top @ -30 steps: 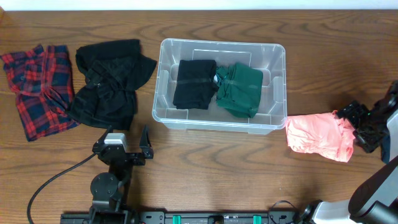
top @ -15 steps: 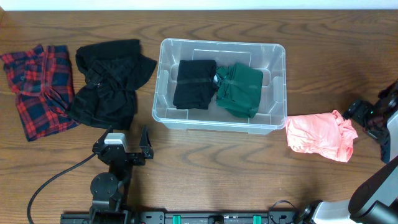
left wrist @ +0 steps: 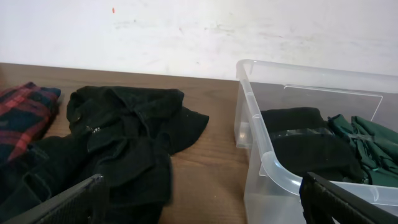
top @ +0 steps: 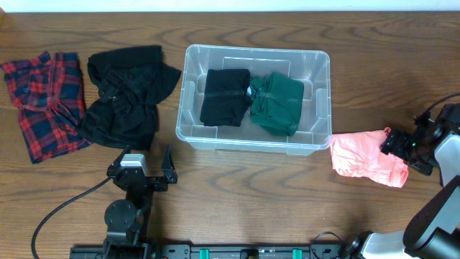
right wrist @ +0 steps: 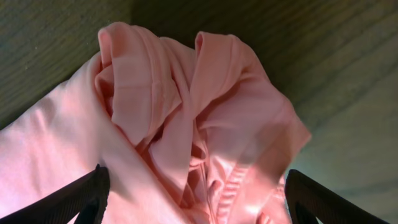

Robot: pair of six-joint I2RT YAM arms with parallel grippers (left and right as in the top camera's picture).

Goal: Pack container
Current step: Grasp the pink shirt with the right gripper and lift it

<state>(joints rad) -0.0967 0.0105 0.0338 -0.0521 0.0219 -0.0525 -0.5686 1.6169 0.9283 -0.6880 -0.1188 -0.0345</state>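
R gripper [top: 397,144] sits at the right end of the pink garment [top: 363,158]. Wrist cam shows only the finger [right wrist: 81,196] ends in the bottom corners, spread wide, cloth bunched between them. Can't tell if the pads touch fabric. R arm is cut off by the frame edge.

Container [top: 188,93] is mid-table, just left of the pink garment, holding a folded black item [top: 225,97] and a green one [top: 277,104]; its base is mostly covered.

L gripper [top: 147,169] is at the front edge, jaws wide apart, nothing between. Black clothes pile [top: 126,93] and plaid cloth [top: 47,101] lie left of the container.
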